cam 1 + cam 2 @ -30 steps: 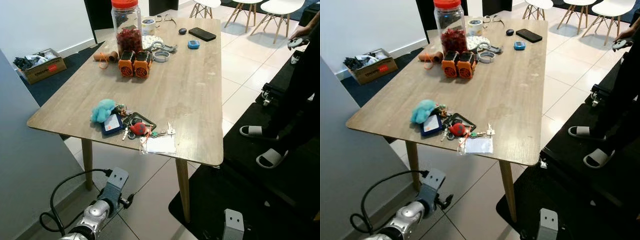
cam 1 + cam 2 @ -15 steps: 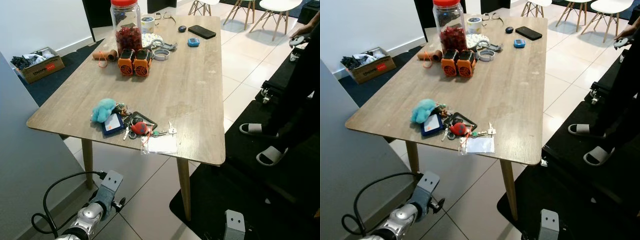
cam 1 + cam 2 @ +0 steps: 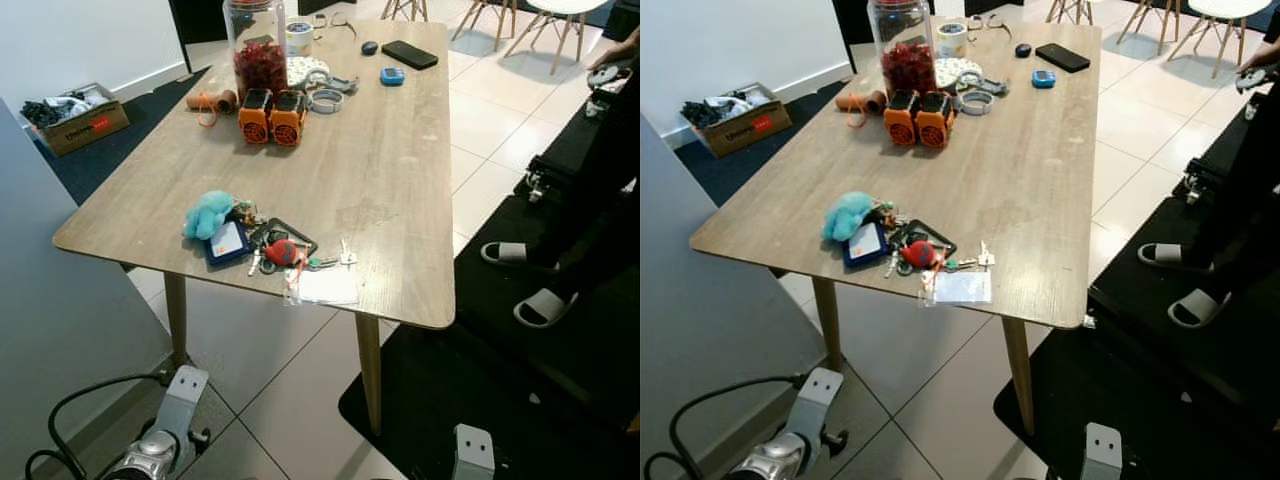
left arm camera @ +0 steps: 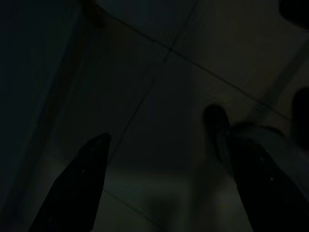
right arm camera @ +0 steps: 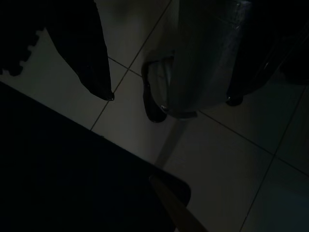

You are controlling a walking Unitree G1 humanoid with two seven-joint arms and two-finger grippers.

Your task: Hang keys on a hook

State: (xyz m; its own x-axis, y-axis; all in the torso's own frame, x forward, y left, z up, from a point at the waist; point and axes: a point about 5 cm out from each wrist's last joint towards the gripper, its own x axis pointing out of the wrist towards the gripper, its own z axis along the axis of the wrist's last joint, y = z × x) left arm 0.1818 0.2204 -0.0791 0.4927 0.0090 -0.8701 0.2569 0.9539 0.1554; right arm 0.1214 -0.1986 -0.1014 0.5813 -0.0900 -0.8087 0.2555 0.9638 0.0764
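At the far left a cardboard box [image 3: 76, 117] of odds and ends sits on the floor by the wall, out of the way. Low on the left the left gripper [image 4: 164, 188] is moving beside the table leg, its two black fingers spread apart over bare tiles with nothing between them. On the wooden table [image 3: 400, 200] the keys [image 3: 285, 255] lie in a loose bunch near the front edge, next to a blue plush charm [image 3: 206, 214] and a clear card sleeve [image 3: 325, 288]; that spot looks easy to reach from where the robot stands. Further back stand a jar [image 3: 258, 50] and two orange cases [image 3: 270, 118], well apart from the keys. I see no hook, so finding one is probably part of the job. Low on the right the right gripper [image 5: 164, 63] hangs idle above the tiles, and I cannot tell whether its fingers are parted or closed. At the far right a person's slippered feet [image 3: 520, 280] stand on a dark mat
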